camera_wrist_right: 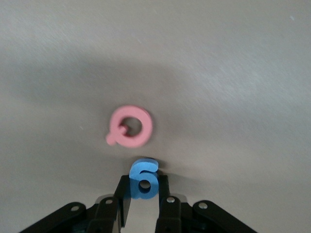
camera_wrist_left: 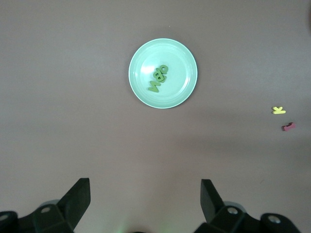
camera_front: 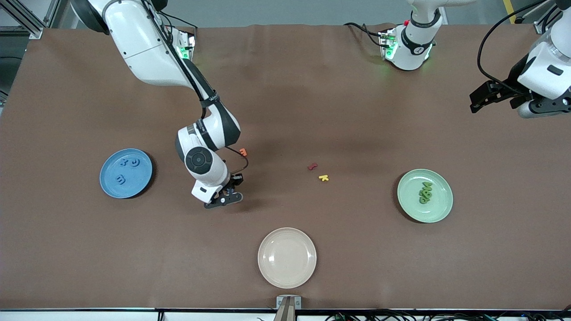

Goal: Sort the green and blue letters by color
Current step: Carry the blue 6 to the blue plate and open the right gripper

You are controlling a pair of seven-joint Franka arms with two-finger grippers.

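Right end effector (camera_front: 225, 196) low over the middle of the surface, between the blue plate (camera_front: 107, 178) and the cream plate (camera_front: 287, 257), clenched on a blue number-six shape (camera_wrist_right: 144, 179). In the right wrist view, the blue piece standing upright between the two fingers (camera_wrist_right: 123, 199), and a pink letter Q (camera_wrist_right: 129, 126) lying flat on the surface just beside it, not touching.

Left end effector (camera_wrist_left: 146, 204) up in the air over the edge of the surface at the left arm's end, released, jaws standing wide apart, waiting.

Three blue letters (camera_front: 128, 168) lying on the blue plate, toward the right arm's end of the surface. Green letters (camera_front: 425, 192) grouped close together on the green plate (camera_front: 439, 209), toward the left arm's end; exact count hard to tell.

Cream plate near the edge of the surface closest to the front camera. Dark red letter (camera_front: 312, 166) and yellow letter (camera_front: 324, 178) near each other around the middle of the surface, the yellow one nearer to the front camera. Orange letter (camera_front: 243, 152) beside the right arm's wrist.
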